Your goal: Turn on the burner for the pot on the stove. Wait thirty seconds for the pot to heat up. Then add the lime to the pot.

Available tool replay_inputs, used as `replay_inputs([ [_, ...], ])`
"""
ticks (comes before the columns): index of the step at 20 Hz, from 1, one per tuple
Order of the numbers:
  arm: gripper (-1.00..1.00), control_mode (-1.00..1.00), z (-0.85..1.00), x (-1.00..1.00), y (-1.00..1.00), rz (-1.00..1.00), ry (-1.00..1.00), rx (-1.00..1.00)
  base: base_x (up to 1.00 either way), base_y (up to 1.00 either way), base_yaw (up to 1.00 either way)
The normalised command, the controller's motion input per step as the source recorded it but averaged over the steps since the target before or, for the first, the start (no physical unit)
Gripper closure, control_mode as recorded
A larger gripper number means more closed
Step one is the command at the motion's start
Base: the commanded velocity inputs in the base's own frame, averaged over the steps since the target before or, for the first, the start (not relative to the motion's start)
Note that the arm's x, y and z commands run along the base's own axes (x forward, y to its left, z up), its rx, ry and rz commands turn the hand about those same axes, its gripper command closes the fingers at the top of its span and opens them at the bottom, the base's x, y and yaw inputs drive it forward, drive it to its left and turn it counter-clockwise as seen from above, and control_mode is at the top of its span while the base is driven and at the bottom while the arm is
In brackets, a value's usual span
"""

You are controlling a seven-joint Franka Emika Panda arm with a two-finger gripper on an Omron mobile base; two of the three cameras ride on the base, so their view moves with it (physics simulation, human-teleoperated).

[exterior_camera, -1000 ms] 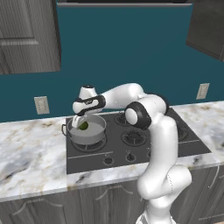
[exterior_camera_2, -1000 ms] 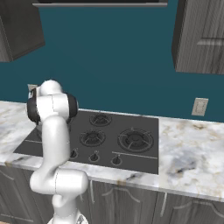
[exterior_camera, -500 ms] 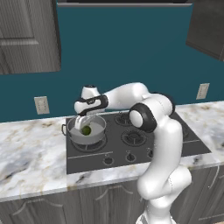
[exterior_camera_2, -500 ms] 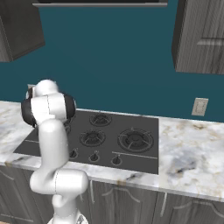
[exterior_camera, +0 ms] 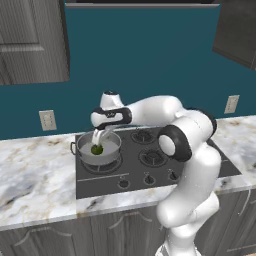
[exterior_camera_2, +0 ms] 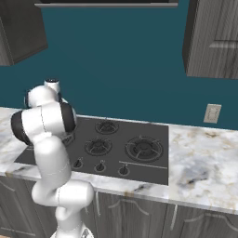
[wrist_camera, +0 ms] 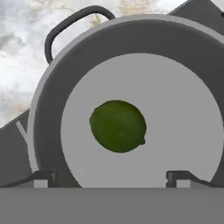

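One lime [wrist_camera: 117, 126] lies on the pale floor of the pot [wrist_camera: 48, 131], free of my claw [wrist_camera: 111, 177], whose tips stand wide apart above it. Pot sits on the stove [exterior_camera: 150, 172]'s left burner [exterior_camera: 106, 166]. No writing anywhere.

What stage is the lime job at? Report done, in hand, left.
Done: the lime lies on the floor of the pot, which sits on the stove. In hand: nothing; the end effector hangs open over the pot, fingertips apart and clear of the lime. Left: only pulling the arm away. No flame is discernible.
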Motion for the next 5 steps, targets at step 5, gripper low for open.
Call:
replay_inputs([
  [5, -1.00, -1.00, 0.80, -0.70, -0.47, 0.00, -0.21, 0.00, 0.00, 0.00, 0.00],
])
